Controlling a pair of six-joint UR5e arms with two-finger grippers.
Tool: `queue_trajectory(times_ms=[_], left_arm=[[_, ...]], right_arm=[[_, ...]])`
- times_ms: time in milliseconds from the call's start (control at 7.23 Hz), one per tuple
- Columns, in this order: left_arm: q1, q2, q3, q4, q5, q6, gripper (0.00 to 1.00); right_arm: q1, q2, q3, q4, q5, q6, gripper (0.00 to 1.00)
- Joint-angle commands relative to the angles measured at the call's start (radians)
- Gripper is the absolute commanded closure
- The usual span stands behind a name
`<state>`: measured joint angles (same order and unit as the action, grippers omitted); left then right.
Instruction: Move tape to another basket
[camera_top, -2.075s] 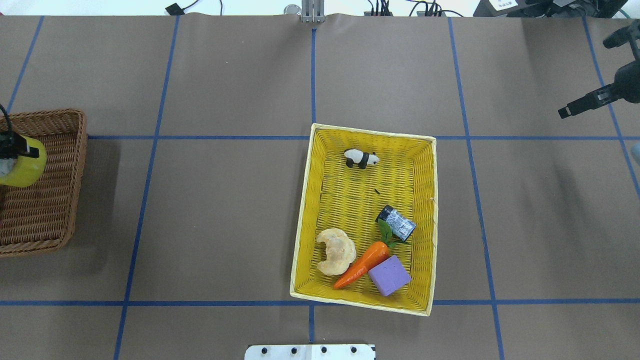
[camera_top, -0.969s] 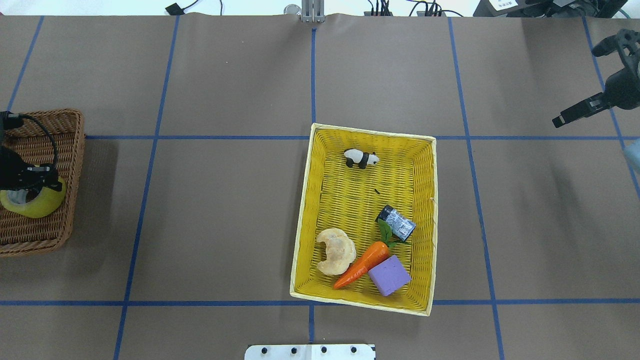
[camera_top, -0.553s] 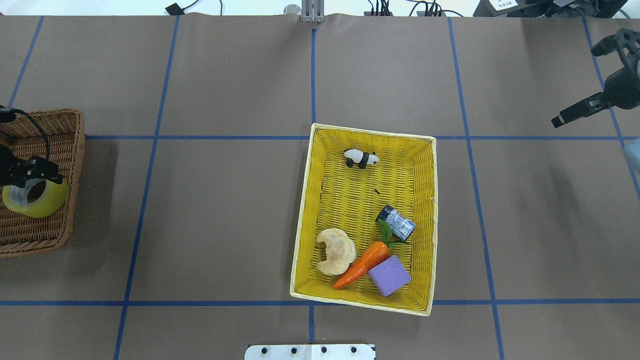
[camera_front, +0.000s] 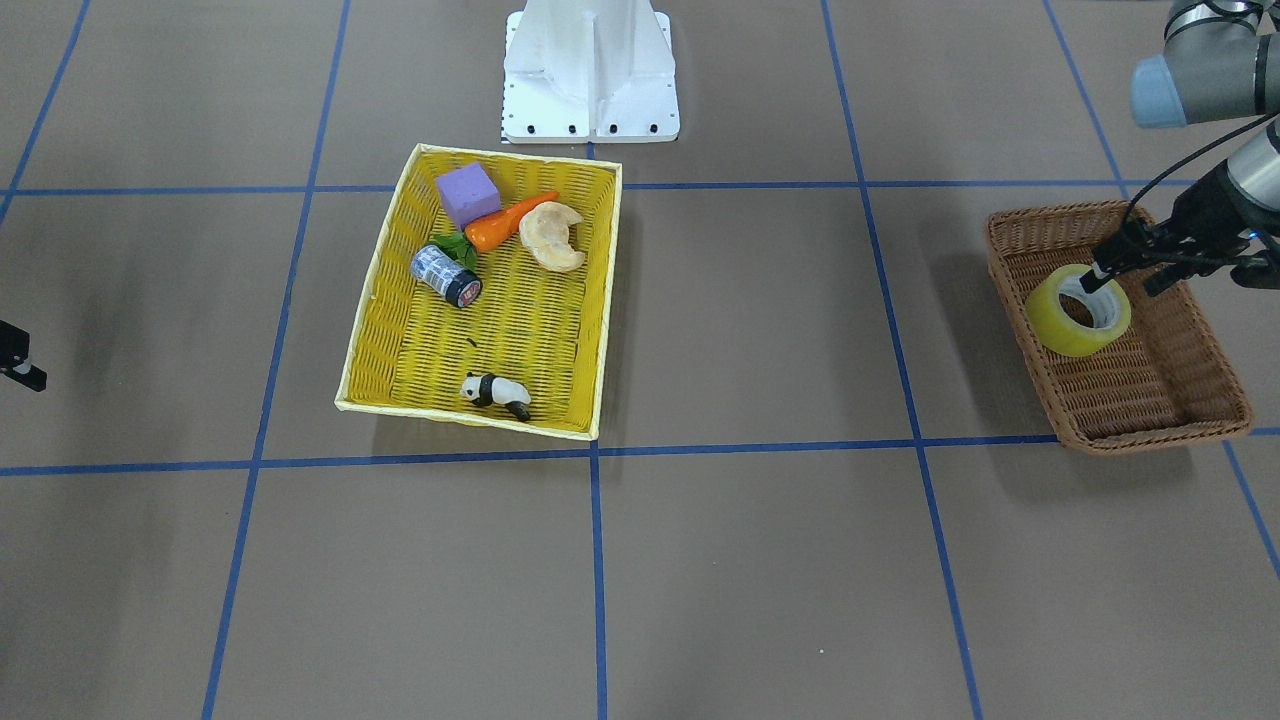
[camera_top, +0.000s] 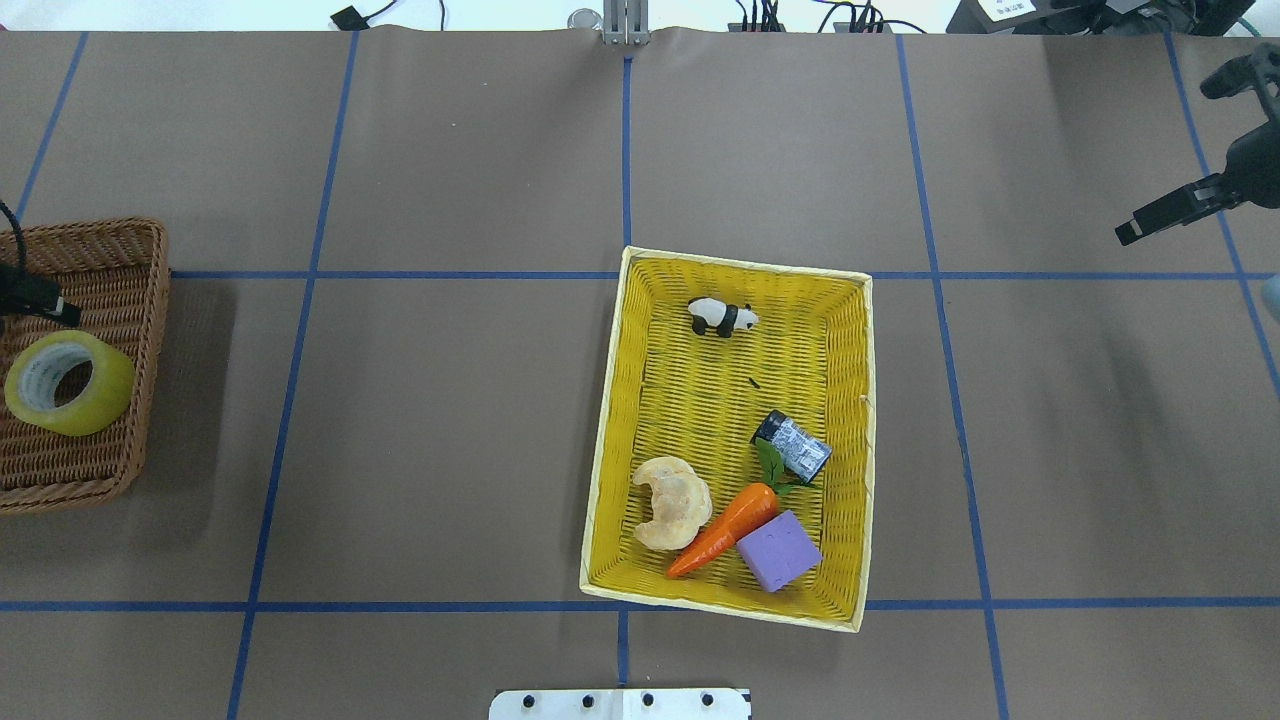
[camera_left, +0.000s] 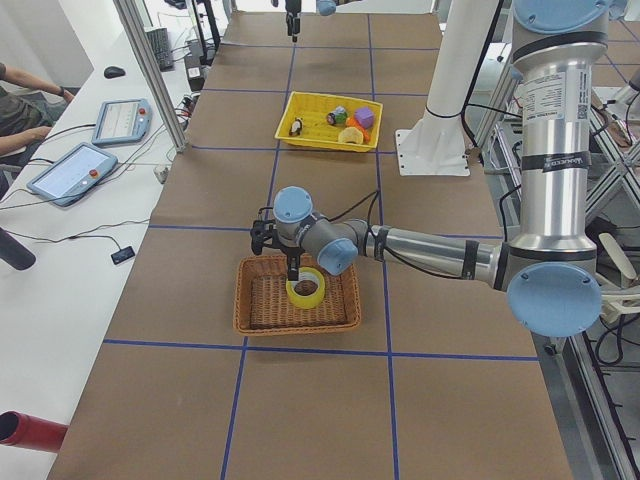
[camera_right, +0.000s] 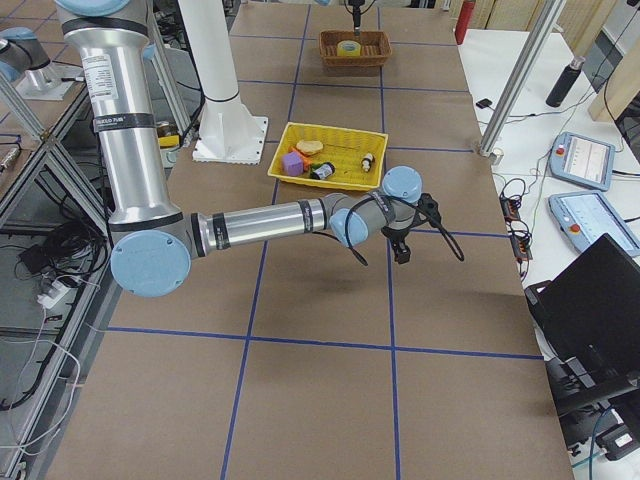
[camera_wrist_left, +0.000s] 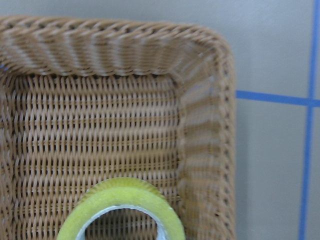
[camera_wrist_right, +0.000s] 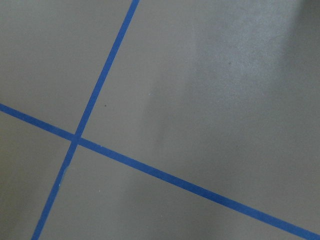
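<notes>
**At the table's left end: tape lies in the wicker basket, free of the fingers**

At the far left of the overhead view, the basket (camera_top: 100, 235) holds the tape (camera_top: 68, 383) on its woven floor. The roll is slightly tilted, with its hole turned upward. The left gripper (camera_front: 1127, 283) hangs just above the roll with its jaws spread and nothing between them. In the front-facing view one finger (camera_front: 1103, 272) overlaps the roll's rim; contact cannot be confirmed.

At centre, a yellow basket (camera_top: 615, 440) holds a panda figure (camera_top: 722, 317), a dark cylinder (camera_top: 793, 446), a croissant (camera_top: 671, 503), a carrot (camera_top: 725, 528) and a purple block (camera_top: 779, 551).

At the far right, the right gripper (camera_top: 1170, 158) hangs over the table (camera_top: 450, 420), well apart from both baskets. Its jaws are spread wide and hold nothing.
</notes>
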<state>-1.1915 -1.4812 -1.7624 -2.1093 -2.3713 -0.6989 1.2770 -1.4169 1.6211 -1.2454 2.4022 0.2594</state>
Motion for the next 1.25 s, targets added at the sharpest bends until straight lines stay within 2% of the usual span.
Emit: queue_trajectory(times_ms=[0, 138, 277, 415, 692, 830, 1107], left_arm=[[-0.087, 0.032, -0.032, 0.012, 0.026, 0.253, 0.02], [-0.129, 0.030, -0.034, 0.065, 0.026, 0.350, 0.02], [-0.208, 0.029, -0.028, 0.157, 0.027, 0.525, 0.02], [-0.268, 0.019, -0.034, 0.283, 0.030, 0.665, 0.02], [-0.275, -0.011, -0.026, 0.401, 0.032, 0.676, 0.02], [-0.275, -0.005, -0.022, 0.403, 0.030, 0.671, 0.02], [-0.275, -0.008, -0.008, 0.403, 0.030, 0.671, 0.02]], right_arm=[[0.074, -0.004, 0.126, -0.250, -0.004, -0.131, 0.00], [0.118, -0.042, 0.144, -0.329, -0.026, -0.254, 0.00], [0.172, -0.109, 0.148, -0.342, -0.026, -0.350, 0.00], [0.191, -0.146, 0.151, -0.342, -0.026, -0.359, 0.00], [0.183, -0.168, 0.154, -0.376, -0.064, -0.370, 0.00], [0.151, -0.162, 0.155, -0.397, -0.093, -0.377, 0.00], [0.159, -0.159, 0.166, -0.422, -0.098, -0.387, 0.00]])
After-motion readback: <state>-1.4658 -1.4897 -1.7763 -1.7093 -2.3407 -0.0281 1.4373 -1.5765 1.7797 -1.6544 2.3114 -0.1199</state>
